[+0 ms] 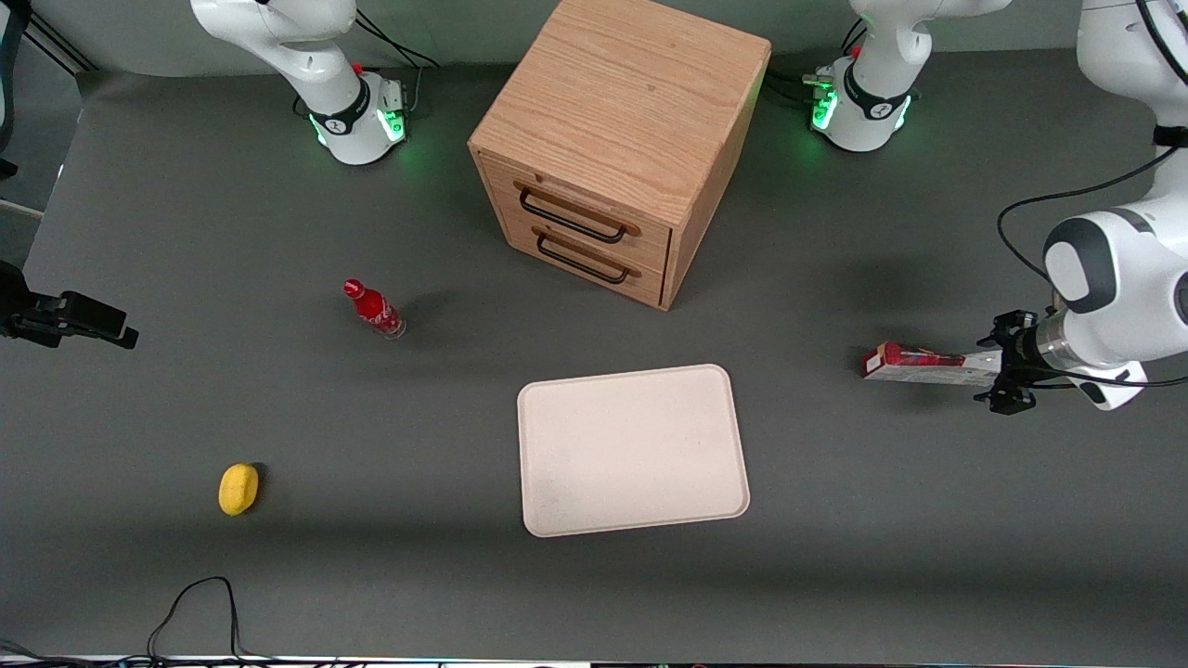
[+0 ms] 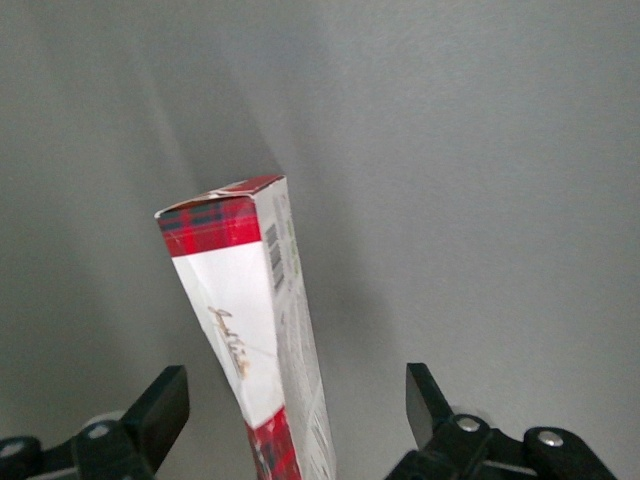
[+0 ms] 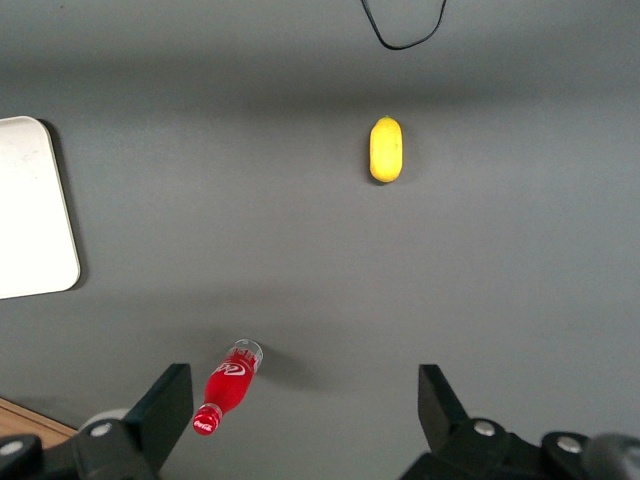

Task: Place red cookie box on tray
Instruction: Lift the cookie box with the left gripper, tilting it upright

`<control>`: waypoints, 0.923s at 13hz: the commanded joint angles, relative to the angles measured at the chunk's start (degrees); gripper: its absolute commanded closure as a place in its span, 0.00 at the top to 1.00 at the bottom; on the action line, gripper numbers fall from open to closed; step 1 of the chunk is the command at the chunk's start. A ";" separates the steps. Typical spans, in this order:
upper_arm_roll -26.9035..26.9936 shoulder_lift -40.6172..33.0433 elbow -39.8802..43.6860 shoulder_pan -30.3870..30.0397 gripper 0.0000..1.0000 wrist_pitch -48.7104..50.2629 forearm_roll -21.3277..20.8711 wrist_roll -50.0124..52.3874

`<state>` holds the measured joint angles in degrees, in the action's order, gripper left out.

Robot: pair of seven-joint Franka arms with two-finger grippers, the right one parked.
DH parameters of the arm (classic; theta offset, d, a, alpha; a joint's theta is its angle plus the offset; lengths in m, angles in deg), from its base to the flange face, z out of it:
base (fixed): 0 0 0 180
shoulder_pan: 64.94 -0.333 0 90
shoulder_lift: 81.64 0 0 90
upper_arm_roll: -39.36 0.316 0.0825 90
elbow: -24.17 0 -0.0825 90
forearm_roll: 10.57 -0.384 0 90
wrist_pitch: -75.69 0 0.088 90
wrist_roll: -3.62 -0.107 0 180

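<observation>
The red cookie box (image 1: pixel 914 362) stands upright on the grey table toward the working arm's end. My left gripper (image 1: pixel 1004 365) is open and straddles the box's white end. In the left wrist view the box (image 2: pixel 255 300) runs between the two fingers, and there is a gap between it and each finger (image 2: pixel 165 405). The cream tray lies flat and bare, a little nearer the front camera than the box and apart from it.
A wooden drawer cabinet (image 1: pixel 617 139) with two handles stands farther from the camera than the tray. A small red bottle (image 1: pixel 374 310) and a yellow lemon-like object (image 1: pixel 238 489) lie toward the parked arm's end. A black cable (image 1: pixel 200 603) loops at the table's near edge.
</observation>
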<state>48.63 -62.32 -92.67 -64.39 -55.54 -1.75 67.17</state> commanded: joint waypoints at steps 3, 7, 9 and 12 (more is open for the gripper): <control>0.31 1.95 -1.80 0.59 0.93 -1.67 3.40 1.05; 0.31 3.70 -1.46 1.03 0.40 -2.28 4.28 0.87; 0.31 3.62 -1.19 1.12 0.00 -2.02 4.28 0.09; 0.22 3.01 -0.84 1.56 0.00 -0.97 3.49 -10.14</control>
<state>48.30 -58.49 -93.71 -63.94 -57.04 1.54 63.85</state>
